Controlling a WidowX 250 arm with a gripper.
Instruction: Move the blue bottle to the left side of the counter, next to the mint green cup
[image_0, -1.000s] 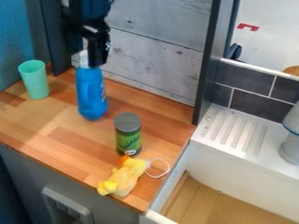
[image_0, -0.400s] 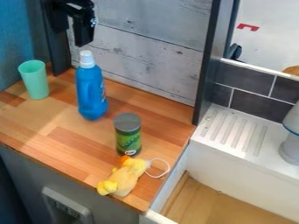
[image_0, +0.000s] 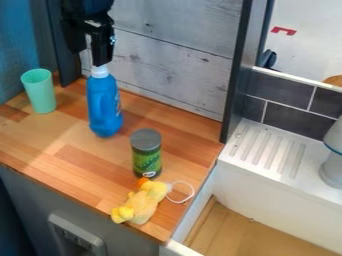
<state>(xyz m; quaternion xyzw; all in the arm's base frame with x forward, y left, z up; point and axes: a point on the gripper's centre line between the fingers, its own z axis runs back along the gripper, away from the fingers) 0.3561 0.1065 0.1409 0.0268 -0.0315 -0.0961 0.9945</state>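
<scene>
Fingers (image_0: 103, 49) parted, close over blue bottle (image_0: 104, 107), bottle upright, long axis vertical, white cap (image_0: 99, 72) upward

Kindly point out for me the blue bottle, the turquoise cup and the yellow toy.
Blue bottle (image_0: 105, 111): camera view, on the middle of its body.
Turquoise cup (image_0: 41, 92): camera view, on its outer side.
Yellow toy (image_0: 142, 204): camera view, on its soft body.
</scene>
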